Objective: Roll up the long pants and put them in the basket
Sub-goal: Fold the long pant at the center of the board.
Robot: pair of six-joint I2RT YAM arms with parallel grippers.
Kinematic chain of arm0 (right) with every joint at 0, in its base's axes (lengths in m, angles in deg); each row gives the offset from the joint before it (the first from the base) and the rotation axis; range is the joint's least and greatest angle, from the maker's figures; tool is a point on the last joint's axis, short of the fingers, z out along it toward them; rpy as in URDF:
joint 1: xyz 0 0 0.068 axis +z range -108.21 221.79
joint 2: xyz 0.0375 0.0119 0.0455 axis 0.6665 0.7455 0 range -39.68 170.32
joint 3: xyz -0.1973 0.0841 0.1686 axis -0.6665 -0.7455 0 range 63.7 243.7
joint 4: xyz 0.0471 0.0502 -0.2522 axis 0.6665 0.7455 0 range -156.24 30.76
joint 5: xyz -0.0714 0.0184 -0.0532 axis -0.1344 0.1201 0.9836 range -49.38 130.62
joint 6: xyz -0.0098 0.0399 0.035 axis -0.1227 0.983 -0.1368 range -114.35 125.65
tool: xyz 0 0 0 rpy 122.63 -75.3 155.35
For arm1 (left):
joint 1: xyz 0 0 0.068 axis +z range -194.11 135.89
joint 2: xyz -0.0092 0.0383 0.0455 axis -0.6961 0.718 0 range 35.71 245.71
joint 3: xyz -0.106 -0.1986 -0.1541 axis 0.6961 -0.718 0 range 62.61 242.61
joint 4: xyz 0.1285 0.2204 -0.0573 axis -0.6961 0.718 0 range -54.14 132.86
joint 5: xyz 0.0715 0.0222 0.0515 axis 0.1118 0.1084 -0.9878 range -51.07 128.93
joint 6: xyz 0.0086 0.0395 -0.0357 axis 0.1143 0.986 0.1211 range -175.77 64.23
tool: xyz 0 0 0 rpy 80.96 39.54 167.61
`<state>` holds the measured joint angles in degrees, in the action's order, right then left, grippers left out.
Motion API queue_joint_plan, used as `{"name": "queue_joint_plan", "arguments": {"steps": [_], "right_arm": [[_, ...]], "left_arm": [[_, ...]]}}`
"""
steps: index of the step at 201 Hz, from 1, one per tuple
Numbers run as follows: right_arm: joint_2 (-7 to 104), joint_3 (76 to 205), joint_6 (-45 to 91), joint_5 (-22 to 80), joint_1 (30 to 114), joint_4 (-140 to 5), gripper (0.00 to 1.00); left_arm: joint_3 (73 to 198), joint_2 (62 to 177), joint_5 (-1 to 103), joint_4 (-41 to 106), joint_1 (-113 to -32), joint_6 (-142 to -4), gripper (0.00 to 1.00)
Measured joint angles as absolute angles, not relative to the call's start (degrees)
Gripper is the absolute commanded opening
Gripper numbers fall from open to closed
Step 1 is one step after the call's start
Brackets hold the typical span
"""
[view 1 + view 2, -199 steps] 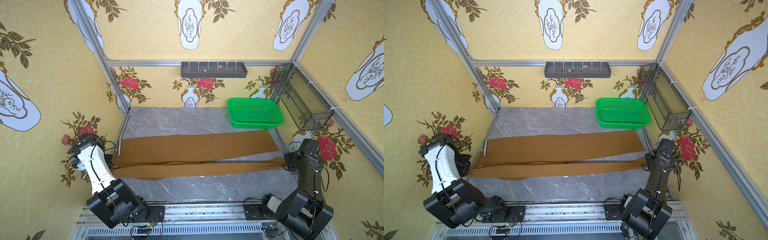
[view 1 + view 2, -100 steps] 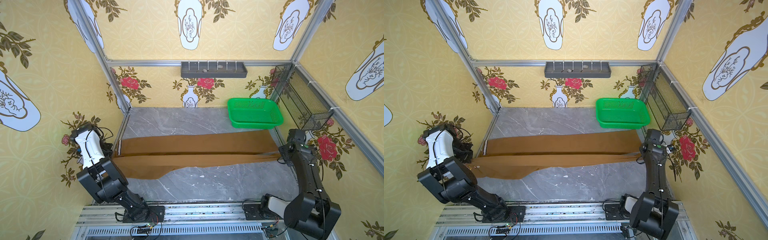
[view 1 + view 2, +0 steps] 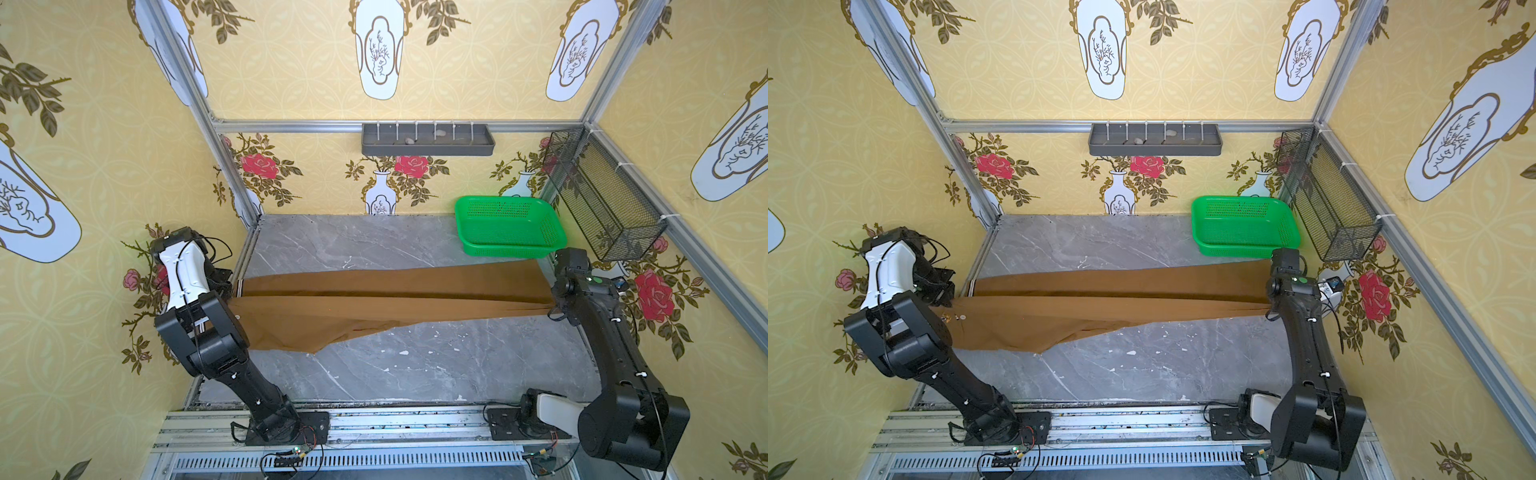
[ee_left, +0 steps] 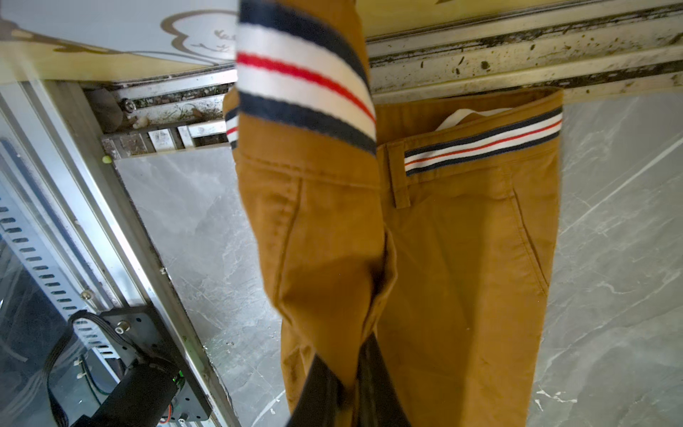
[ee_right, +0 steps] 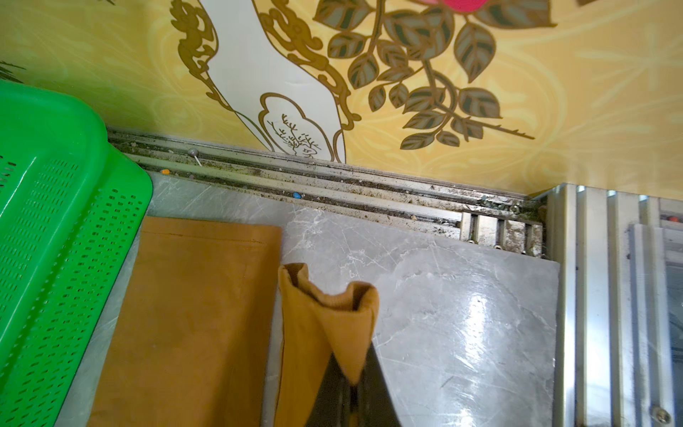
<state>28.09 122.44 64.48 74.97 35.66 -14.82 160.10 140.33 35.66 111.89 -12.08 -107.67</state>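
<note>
Two grips, long pants (image 3: 395, 291), left tool (image 4: 349, 373), right tool (image 5: 353, 373)

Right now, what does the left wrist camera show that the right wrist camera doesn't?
Only the left wrist view: the striped waistband and a pocket seam of the long pants. Only the right wrist view: the green basket and two leg hems, the flat hem on the table and the lifted hem. Both: ochre cloth pinched in that arm's shut gripper, left gripper and right gripper, above the grey table.

Black jointed arms (image 3: 216, 345) with white shell panels (image 3: 185, 272).
</note>
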Motion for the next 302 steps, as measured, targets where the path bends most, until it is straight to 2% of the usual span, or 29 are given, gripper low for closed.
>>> {"name": "queue_joint_plan", "arguments": {"steps": [66, 112, 150, 196, 302], "right_arm": [[20.31, 124.39, 65.51, 81.03, 36.23, -4.79, 0.0], [20.39, 124.17, 60.98, 85.68, 35.79, -3.85, 0.0], [27.74, 123.75, 56.68, 87.32, 33.37, -8.96, 0.0], [39.63, 126.35, 58.32, 86.69, 33.11, -11.91, 0.0], [55.12, 134.92, 65.57, 87.8, 38.0, -14.12, 0.0]], "left_arm": [[159.1, 138.51, 35.56, 113.16, -12.32, -105.77, 0.0], [157.48, 136.92, 37.13, 113.24, -12.32, -105.11, 0.0], [157.48, 137.88, 39.62, 114.77, -12.63, -104.33, 0.0], [159.77, 141.18, 40.71, 116.24, -13.2, -104.22, 0.0], [171.42, 151.63, 41.04, 117.37, -15.84, -104.33, 0.0]]}}
